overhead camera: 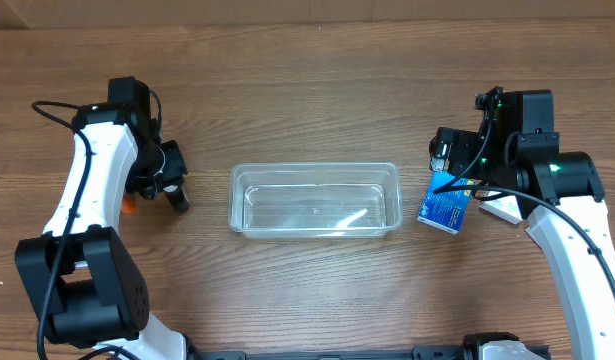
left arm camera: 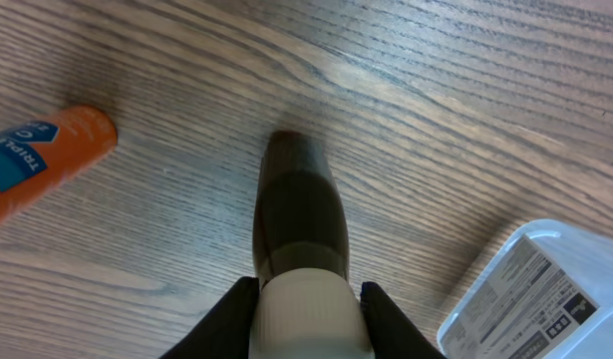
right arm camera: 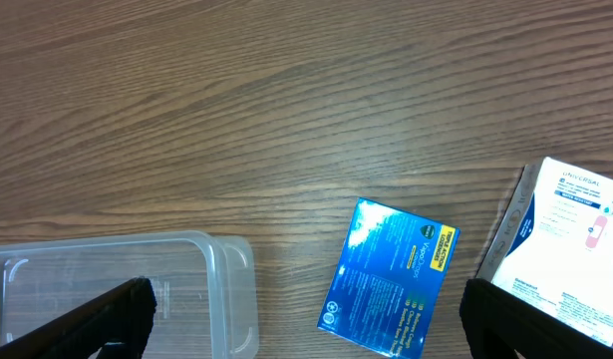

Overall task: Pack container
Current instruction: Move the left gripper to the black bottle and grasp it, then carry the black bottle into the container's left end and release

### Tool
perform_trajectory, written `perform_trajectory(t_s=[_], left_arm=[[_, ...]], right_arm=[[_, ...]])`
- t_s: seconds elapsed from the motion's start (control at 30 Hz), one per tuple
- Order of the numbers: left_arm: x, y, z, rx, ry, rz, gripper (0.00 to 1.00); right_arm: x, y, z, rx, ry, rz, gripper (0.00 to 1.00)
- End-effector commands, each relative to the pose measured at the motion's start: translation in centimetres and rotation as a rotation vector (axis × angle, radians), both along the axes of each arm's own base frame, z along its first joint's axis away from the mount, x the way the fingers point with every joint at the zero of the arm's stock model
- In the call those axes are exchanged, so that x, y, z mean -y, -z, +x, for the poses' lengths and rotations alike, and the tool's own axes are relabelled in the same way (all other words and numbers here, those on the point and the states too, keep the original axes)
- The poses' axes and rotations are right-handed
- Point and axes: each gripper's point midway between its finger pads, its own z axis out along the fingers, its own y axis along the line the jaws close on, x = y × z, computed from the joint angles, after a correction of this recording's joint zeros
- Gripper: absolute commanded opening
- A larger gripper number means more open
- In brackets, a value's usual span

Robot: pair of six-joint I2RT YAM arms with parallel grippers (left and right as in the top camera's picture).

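The clear container (overhead camera: 315, 226) lies empty at the table's middle; its corner shows in the right wrist view (right arm camera: 231, 284). My left gripper (overhead camera: 173, 188) is left of it, shut on a dark bottle with a white cap (left arm camera: 302, 224) whose far end rests on the table. My right gripper (overhead camera: 453, 168) is open wide (right arm camera: 306, 334), right of the container, above a blue box (overhead camera: 445, 208) that lies flat between its fingers (right arm camera: 391, 279).
An orange tube (left arm camera: 47, 150) lies left of the bottle, also seen overhead (overhead camera: 130, 207). A white box (overhead camera: 502, 208) sits right of the blue box (right arm camera: 570, 239). A pale plastic corner with a printed label (left arm camera: 530, 289) is at the left wrist view's lower right.
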Motion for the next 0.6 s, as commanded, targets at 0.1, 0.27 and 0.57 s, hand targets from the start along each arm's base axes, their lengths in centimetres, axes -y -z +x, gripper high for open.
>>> perform_trajectory(t_s=[0.1,0.27,0.57], left_arm=[[-0.3,-1.5,0.7,0.033,-0.037,0.009,0.04],[1.7,-7.0,1.7,0.149,0.016,-0.001,0.04],[11.8,-15.8,-1.5,0.309,0.287,-0.04,0.04]], right_arm=[[0.0,-1.7,0.4,0.05,0.002,0.008,1.0],[0.0,-1.7,0.4,0.05,0.002,0.008,1.0],[0.0,-1.7,0.4,0.051,0.002,0.008,1.0]])
